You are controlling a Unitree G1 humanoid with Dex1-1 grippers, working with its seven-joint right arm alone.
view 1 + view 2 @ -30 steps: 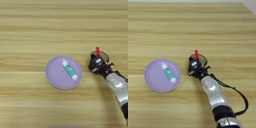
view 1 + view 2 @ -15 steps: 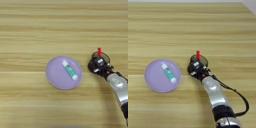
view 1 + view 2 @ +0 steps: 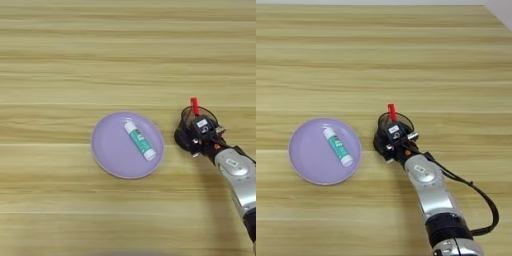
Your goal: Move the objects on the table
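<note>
Pen cup, the small black wire-mesh one (image 3: 390, 131), sits on the wide light-brown wooden table (image 3: 406, 60), a bit right of centre in the right eye view and just beside the plate, off at its 3 o'clock. Only its rim really shows, since the gripper covers the rest, so I can't say whether it's upright or tilted. A thin red-capped marker (image 3: 391, 112) pokes out of the rim, long axis running roughly 6 to 12 o'clock with the red end toward 12.

The robot's right gripper (image 3: 389, 146) with its black fingers is right on the cup, the silver forearm (image 3: 428, 187) coming in from about 5 o'clock. Whether the jaws are apart or closed, I honestly can't tell. There's a little white label on the gripper body, too small to read.

The round lilac plate (image 3: 306, 165) holds a green-and-white tube (image 3: 337, 147) lying flat, long axis from 11 to 5 o'clock. Print on it is unreadable.
</note>
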